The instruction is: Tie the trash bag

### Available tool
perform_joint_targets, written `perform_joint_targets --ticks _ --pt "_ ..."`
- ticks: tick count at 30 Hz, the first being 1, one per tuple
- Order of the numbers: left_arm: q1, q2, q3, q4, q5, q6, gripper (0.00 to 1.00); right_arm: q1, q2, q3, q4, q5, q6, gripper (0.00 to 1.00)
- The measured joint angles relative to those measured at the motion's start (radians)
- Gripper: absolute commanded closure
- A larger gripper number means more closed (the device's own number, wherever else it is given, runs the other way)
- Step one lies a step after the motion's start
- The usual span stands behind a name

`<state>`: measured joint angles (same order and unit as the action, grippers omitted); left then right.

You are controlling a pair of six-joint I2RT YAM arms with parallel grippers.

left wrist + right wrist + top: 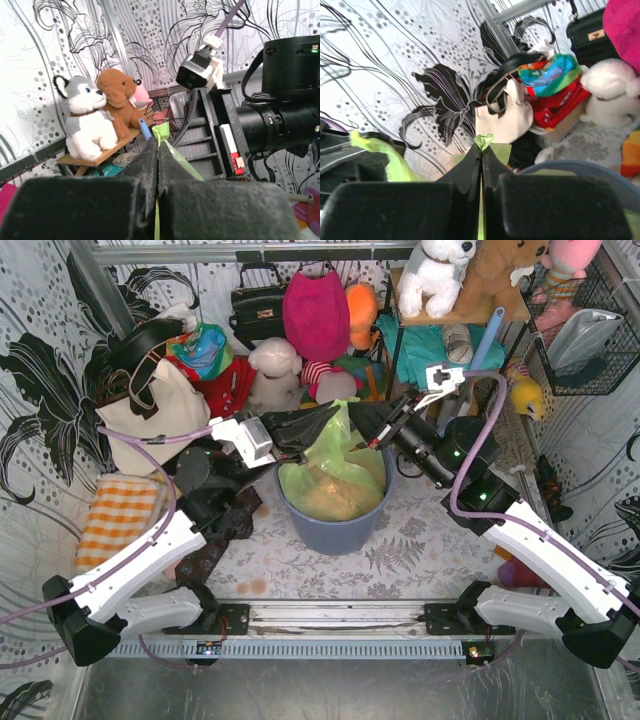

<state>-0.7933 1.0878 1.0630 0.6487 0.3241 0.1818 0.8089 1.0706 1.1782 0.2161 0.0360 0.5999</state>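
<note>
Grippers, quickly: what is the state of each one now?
Left gripper: closed, pinching an edge of the trash bag.
Right gripper: closed, pinching the trash bag too.

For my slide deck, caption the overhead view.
Over the blue-grey bin, left hand and right hand each pinch the top of the lime-green trash bag.

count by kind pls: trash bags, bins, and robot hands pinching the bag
trash bag: 1
bin: 1
hands shut on the bag: 2, left hand and right hand
total: 4
</note>
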Motion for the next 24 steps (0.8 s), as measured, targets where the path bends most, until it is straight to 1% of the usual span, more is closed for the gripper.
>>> perform_joint_targets --ticks 6,14,21,24 --pt "0.003 -0.045 -0.042 0.051 -0.063 -0.001 1.00 0.000 -0.024 -0.051 0.140 0.007 0.010 1.00" --pt "0.004 -0.051 -0.056 0.099 -0.165 -0.003 1.00 0.000 -0.027 -0.071 0.235 -0.044 0.004 1.00" --pt "0.004 -0.032 -0.056 0.114 -0.214 -0.013 1.00 0.000 -0.058 -0.145 0.311 -0.140 -0.122 1.00" --pt "0.004 -0.029 -0.056 0.114 -0.236 -0.013 1.00 0.000 -0.064 -0.153 0.342 -0.200 -0.189 1.00"
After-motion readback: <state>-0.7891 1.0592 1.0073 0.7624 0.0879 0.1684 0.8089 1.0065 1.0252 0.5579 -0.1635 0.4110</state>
